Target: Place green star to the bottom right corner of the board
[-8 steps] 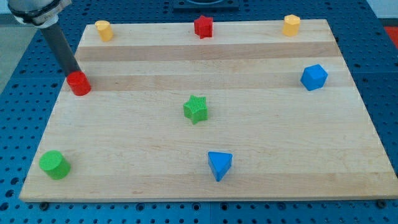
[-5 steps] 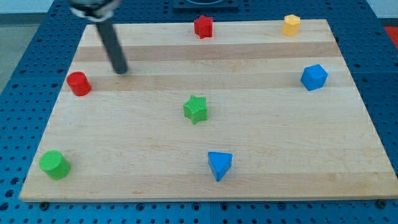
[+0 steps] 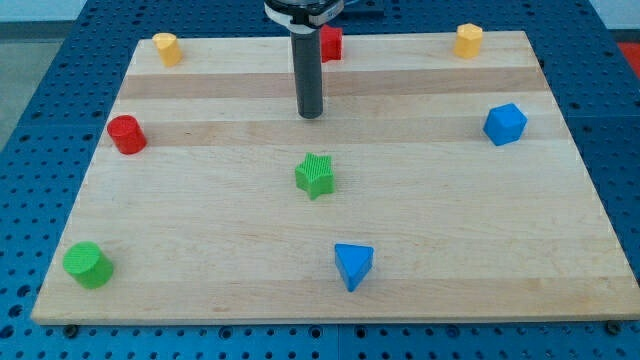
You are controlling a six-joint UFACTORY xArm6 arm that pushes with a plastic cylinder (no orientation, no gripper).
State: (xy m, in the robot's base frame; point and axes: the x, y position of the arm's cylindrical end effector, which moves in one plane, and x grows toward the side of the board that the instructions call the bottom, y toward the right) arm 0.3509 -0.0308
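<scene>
Wooden table [image 3: 200, 230] on blue pegboard: our tip [image 3: 311, 114], a bare rod gripping nothing, sits just beyond the untouched green star [image 3: 315, 175].

The setting looked like a robotics lab or test bench rather than a home or shop. A pale wooden board [image 3: 420, 220] lay flat on a blue perforated base [image 3: 30, 170] whose regular grid of holes resembled a fixture plate for mounting equipment. A straight dark rod stood upright on the board, and the tip [image 3: 311, 114] rested on bare wood. Scattered around the tip were small, plain coloured plastic blocks, the kind used as test pieces, such as a green star [image 3: 315, 175] just in front of it.
</scene>
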